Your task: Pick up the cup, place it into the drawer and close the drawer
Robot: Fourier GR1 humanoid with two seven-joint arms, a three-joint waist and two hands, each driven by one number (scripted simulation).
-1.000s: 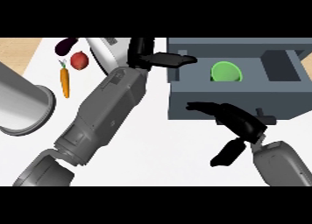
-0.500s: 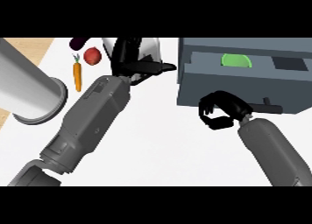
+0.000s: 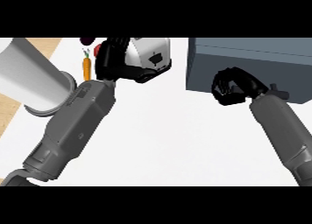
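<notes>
The grey drawer unit (image 3: 262, 65) stands at the upper right with its front pushed in flush. No cup shows; the green cup seen earlier in the drawer is hidden. My right hand (image 3: 233, 87) rests against the drawer front with its fingers curled and nothing in them. The drawer's small handle (image 3: 279, 94) pokes out just right of that hand. My left hand (image 3: 116, 61) hovers at the upper middle, fingers relaxed, holding nothing, next to a white appliance (image 3: 152, 54).
A large white and grey cylinder (image 3: 29, 83) lies at the left, close to my left forearm. An orange carrot (image 3: 86, 68) and a dark purple item (image 3: 87, 40) sit behind it. The counter's left edge runs along the wood strip (image 3: 3, 127).
The drawer has gone from open, with the green cup showing, to shut. My right hand followed its front inward with fingers curling. The left hand drew back to the left.
</notes>
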